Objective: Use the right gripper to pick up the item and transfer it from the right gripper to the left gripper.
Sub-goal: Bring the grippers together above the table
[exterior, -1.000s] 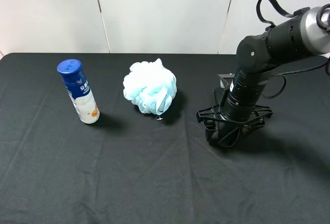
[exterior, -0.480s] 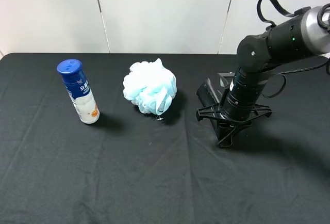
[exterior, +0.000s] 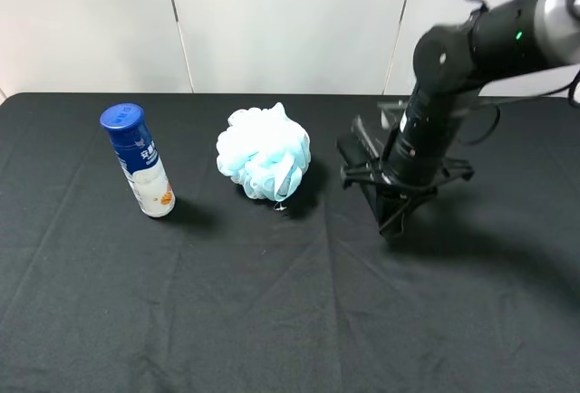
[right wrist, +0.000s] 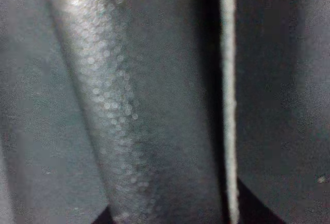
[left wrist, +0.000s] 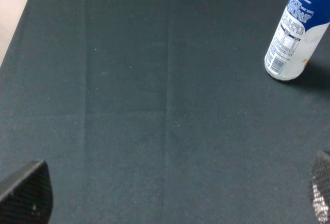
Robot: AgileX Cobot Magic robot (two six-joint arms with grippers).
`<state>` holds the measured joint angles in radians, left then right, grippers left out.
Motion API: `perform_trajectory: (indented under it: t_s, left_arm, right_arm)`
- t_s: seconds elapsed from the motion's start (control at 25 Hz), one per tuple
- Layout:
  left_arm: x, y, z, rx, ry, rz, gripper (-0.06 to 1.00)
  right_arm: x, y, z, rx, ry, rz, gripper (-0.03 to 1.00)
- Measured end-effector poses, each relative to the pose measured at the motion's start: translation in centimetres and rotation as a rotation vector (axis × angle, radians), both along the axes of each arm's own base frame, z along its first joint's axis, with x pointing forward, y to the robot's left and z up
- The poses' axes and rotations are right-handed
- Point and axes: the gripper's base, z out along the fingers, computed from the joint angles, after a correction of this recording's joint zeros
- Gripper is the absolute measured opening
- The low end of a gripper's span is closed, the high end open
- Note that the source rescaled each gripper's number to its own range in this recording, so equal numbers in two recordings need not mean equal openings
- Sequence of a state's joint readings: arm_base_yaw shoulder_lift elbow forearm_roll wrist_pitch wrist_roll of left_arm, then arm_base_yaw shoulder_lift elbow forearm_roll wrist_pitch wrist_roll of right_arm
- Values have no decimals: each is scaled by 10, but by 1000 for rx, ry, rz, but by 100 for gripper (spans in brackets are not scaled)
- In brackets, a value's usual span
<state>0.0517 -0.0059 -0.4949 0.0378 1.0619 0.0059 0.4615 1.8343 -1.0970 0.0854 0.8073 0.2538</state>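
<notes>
The item, a black leather-like case point(exterior: 356, 150), hangs in my right gripper point(exterior: 395, 210) above the black table, to the right of the bath puff. One end of the case sticks out up and to the left of the claw. In the right wrist view the case's grained surface point(right wrist: 134, 105) fills the frame, very close. The right gripper is shut on it. My left gripper point(left wrist: 172, 203) does not show in the exterior high view. In the left wrist view its two fingertips point(left wrist: 28, 193) stand far apart, open and empty, over bare cloth.
A blue-capped white bottle point(exterior: 138, 159) stands at the left and also shows in the left wrist view point(left wrist: 296, 28). A pale blue mesh bath puff point(exterior: 265, 153) lies mid-table. A black cloth point(exterior: 272, 302) covers the table; a white wall runs behind.
My right gripper has risen from the table with the case in it and moved slightly back. The case's end now shows above the claw. Bottle and puff have not moved.
</notes>
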Motion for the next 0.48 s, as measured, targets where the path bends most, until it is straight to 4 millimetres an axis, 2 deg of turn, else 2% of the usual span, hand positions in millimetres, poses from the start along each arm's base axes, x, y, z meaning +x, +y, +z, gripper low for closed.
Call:
perform_trajectory:
  t_s: [0.48]
  left_arm:
    - [0, 0, 0, 1, 0, 0, 100]
  right_arm:
    - [1, -1, 74, -5, -67, 155, 2]
